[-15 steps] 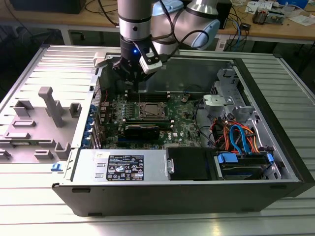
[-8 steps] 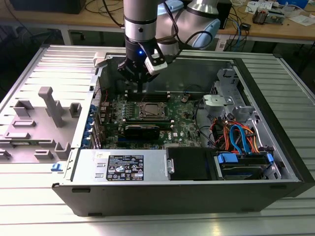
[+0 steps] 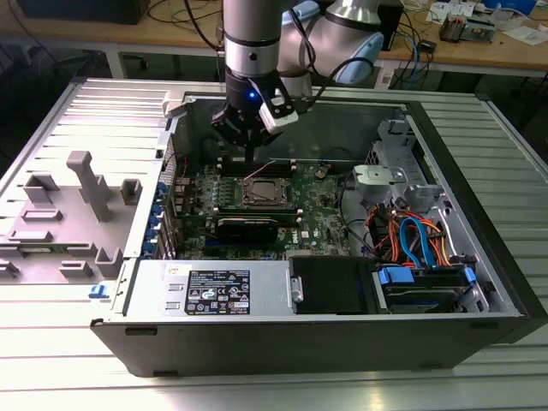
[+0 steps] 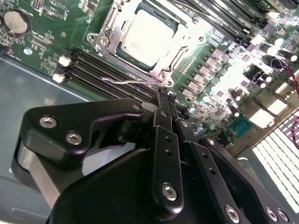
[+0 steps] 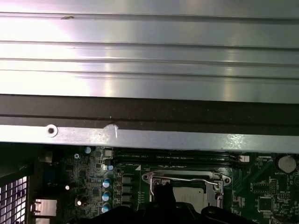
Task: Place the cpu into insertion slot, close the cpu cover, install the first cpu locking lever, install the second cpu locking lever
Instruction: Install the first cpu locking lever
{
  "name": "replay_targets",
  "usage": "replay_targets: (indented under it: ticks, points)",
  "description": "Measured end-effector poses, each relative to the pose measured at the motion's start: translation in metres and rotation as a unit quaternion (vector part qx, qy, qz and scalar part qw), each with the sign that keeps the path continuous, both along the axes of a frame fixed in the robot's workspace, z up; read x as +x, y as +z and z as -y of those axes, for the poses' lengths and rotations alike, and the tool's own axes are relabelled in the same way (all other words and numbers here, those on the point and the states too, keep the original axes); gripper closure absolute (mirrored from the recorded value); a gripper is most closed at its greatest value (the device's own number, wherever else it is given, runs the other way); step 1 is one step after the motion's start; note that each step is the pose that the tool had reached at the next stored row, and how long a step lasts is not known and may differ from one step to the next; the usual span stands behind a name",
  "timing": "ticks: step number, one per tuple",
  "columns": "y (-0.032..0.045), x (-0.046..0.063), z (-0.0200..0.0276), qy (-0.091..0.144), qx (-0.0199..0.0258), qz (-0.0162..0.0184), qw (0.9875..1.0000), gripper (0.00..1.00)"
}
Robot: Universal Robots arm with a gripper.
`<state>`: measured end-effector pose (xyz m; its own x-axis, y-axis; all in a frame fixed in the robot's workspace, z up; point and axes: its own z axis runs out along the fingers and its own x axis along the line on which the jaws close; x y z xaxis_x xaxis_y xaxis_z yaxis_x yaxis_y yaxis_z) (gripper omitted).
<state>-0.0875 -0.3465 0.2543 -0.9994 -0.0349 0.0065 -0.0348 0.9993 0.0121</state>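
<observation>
The cpu (image 4: 147, 35) lies flat in the insertion slot (image 4: 161, 73), silver top up, w/ the cpu cover (image 4: 104, 33) down around it, framing the chip. A thin wire locking lever (image 4: 127, 81) slants up from the socket edge nearest the memory slots (image 4: 88, 63); it's not latched. The gripper (image 4: 165, 96) hangs just over that edge, fingertips pressed together, nothing visibly pinched between them. Contact w/ the lever isn't clear.

Risks, as I judge them:
- The tips are narrow and the wire looks springy, so it could slip off and snap back.
- A push slightly off-line would land on the memory slots or the green board (image 4: 219, 70) beside the socket.
- Too much force, if the cover isn't fully seated, could stress the chip.
</observation>
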Motion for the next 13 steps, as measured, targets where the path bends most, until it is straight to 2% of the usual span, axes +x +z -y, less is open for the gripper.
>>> replay_targets:
  ticks: [7, 13]
  points:
    - [-0.0055, 0.0056, -0.0012, -0.002, -0.0004, 0.0035, 1.0000, 0.89]
    - [-0.0097, 0.0086, -0.0044, -0.002, -0.0008, 0.0039, 1.0000, 0.89]
